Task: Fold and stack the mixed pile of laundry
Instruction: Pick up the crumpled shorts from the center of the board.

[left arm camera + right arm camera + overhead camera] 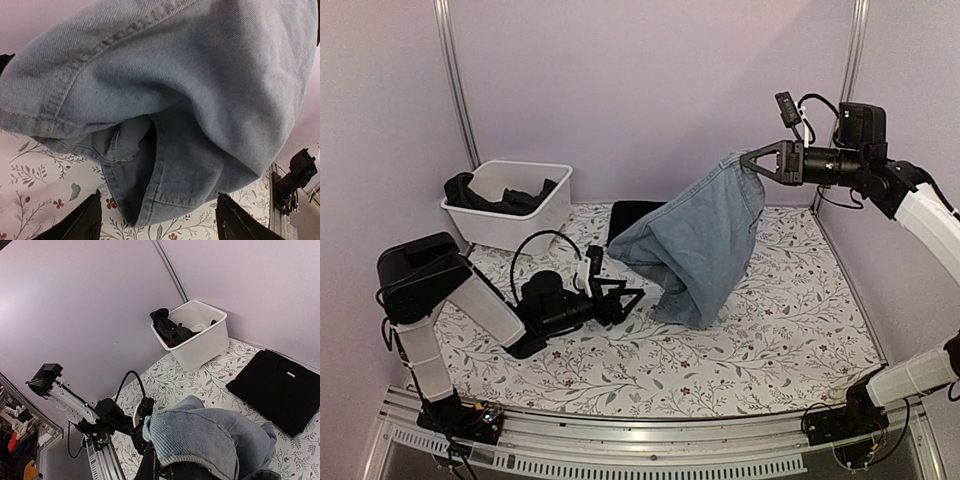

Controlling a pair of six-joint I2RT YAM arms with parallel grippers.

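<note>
Light blue denim jeans hang from my right gripper, which is shut on their top edge high at the back right; their lower end rests on the table. In the right wrist view the denim bunches over the fingers. My left gripper is open and low over the table, its jaws pointing at the jeans' lower hem without touching it. A folded black cloth lies flat behind the jeans and also shows in the right wrist view. Other dark clothes lie in the bin.
A white plastic bin stands at the back left on the floral table cover. It also shows in the right wrist view. Metal frame posts rise at the back corners. An aluminium rail runs along the near edge.
</note>
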